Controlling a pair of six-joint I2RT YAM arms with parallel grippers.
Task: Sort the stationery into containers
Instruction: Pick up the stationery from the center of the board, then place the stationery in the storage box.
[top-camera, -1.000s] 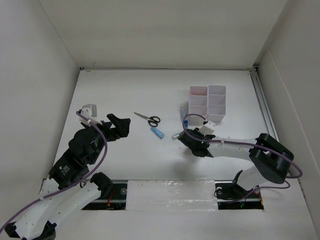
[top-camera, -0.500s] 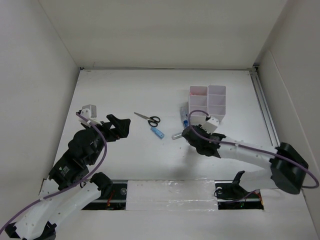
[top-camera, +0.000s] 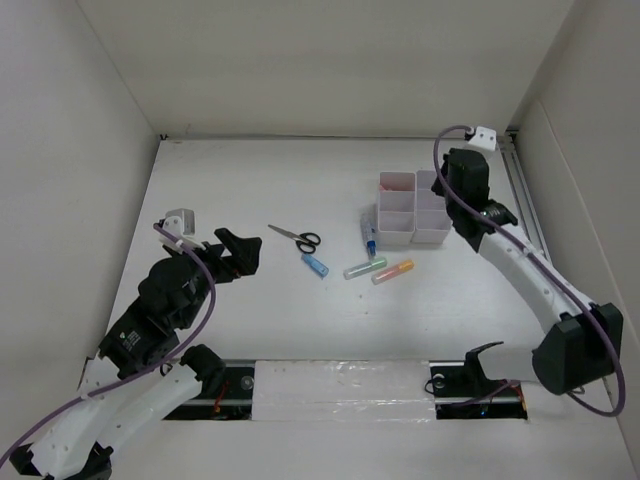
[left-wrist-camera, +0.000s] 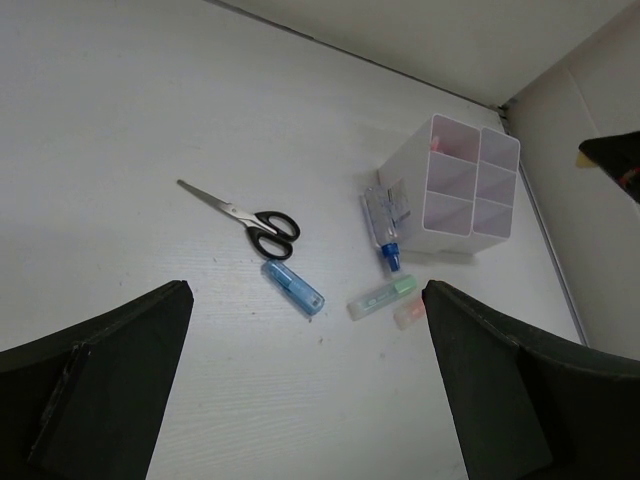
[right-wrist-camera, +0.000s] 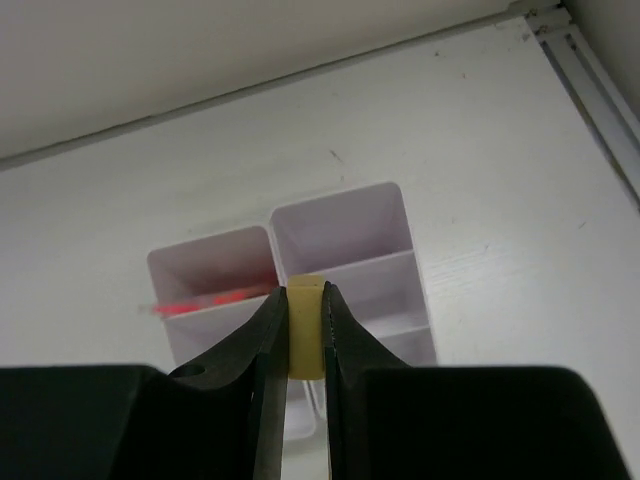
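Note:
The white organiser (top-camera: 414, 208) stands at the back right, with a red pen (right-wrist-camera: 215, 298) in its far left compartment. My right gripper (right-wrist-camera: 303, 295) is shut on a small yellow piece (right-wrist-camera: 305, 325), held above the organiser (right-wrist-camera: 340, 260). It does not show in the top view (top-camera: 462, 208). Black-handled scissors (top-camera: 297, 238), a blue tube (top-camera: 316, 265), a green marker (top-camera: 365, 268), an orange marker (top-camera: 393, 271) and a blue-capped bottle (top-camera: 368, 232) lie on the table left of the organiser. My left gripper (top-camera: 240, 250) is open and empty, raised left of the scissors (left-wrist-camera: 250, 220).
White walls close in the table at the back and both sides. A metal rail (top-camera: 525, 200) runs along the right edge beside the organiser. The arm bases and a taped strip (top-camera: 340, 385) sit at the near edge.
My right arm has lifted from the table by the markers and swung back and right over the organiser, carrying the yellow piece. The green and orange markers are uncovered. The left arm has not moved.

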